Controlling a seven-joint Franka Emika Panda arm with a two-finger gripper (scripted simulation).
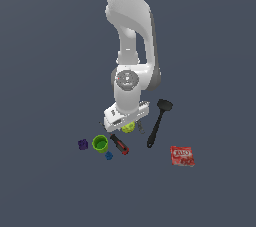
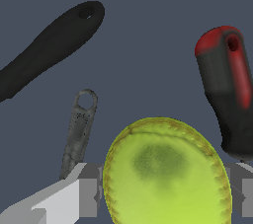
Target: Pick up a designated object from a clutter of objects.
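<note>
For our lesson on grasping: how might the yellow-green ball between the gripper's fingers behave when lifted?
The tennis ball is round, so it would probably roll if released or nudged. Its seamed, dull surface suggests fair grip rather than slipperiness. The fingers flank its widest part, so a squeeze there looks likely to hold.

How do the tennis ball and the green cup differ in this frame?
The tennis ball is yellow-green, round and closed, with seam lines; the green cup is brighter green and open at the top. The ball sits between the fingers of the end effector; the cup stands free beside the screwdriver, towards the exterior view's left. The arm hides only the upper part of the ball in the exterior view; the cup shows whole. Both look similar in width.
</note>
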